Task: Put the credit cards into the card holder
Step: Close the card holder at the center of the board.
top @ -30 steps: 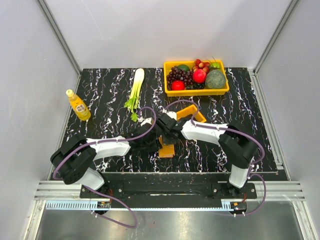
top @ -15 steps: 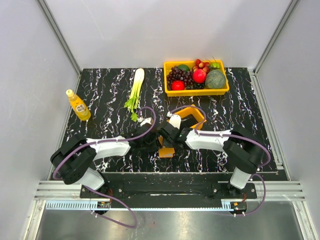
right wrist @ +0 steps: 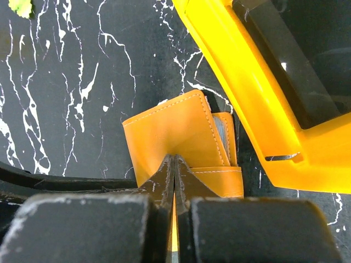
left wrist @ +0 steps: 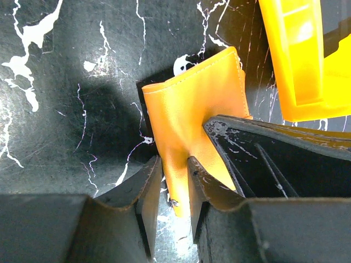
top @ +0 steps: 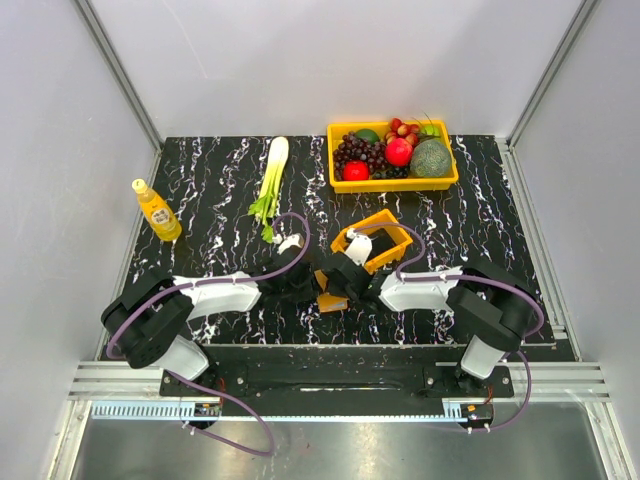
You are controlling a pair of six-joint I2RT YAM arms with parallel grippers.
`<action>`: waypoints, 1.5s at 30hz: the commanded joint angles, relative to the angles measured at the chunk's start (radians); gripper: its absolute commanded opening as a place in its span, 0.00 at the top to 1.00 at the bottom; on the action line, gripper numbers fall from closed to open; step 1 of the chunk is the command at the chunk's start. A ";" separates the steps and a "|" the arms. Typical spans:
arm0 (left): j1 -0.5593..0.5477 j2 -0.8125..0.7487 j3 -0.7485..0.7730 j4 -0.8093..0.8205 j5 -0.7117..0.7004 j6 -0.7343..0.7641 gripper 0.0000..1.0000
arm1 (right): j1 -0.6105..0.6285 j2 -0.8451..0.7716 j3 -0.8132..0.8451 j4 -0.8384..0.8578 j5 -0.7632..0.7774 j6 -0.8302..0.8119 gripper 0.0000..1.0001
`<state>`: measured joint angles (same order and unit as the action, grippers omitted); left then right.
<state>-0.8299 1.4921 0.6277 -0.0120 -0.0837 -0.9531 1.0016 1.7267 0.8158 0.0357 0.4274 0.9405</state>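
The orange card holder (top: 333,300) lies near the table's front middle, between both grippers. In the left wrist view the card holder (left wrist: 192,109) stands partly folded, and my left gripper (left wrist: 174,167) is shut on its lower flap. In the right wrist view my right gripper (right wrist: 174,162) is shut on a thin flap of the card holder (right wrist: 164,134). A grey card edge (right wrist: 220,130) shows in a slot of the holder. No other credit cards are in view. In the top view the left gripper (top: 308,287) and right gripper (top: 347,281) meet at the holder.
A small orange raised-wall tray (top: 385,222) sits just behind the holder, close to the right gripper; it also shows in the right wrist view (right wrist: 241,109). A yellow fruit basket (top: 392,182) stands at the back, a bunch of celery and a yellow bottle (top: 156,210) to the left.
My right gripper has turned while staying at the card holder, uncovering more of the tray. The left arm has hardly moved.
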 commanded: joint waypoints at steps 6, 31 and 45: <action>-0.014 0.020 0.001 0.058 0.038 -0.010 0.72 | -0.018 0.169 -0.197 -0.215 -0.053 0.032 1.00; -0.020 0.037 0.017 0.023 0.004 0.031 0.73 | -0.029 -0.328 -0.193 -0.178 -0.148 -0.117 0.76; -0.028 0.043 0.029 0.023 0.010 0.039 0.73 | -0.029 -0.504 -0.084 -0.433 -0.082 -0.129 0.58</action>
<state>-0.8524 1.5127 0.6346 0.0216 -0.0669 -0.9386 0.9722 1.2751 0.6376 -0.2642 0.2955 0.8330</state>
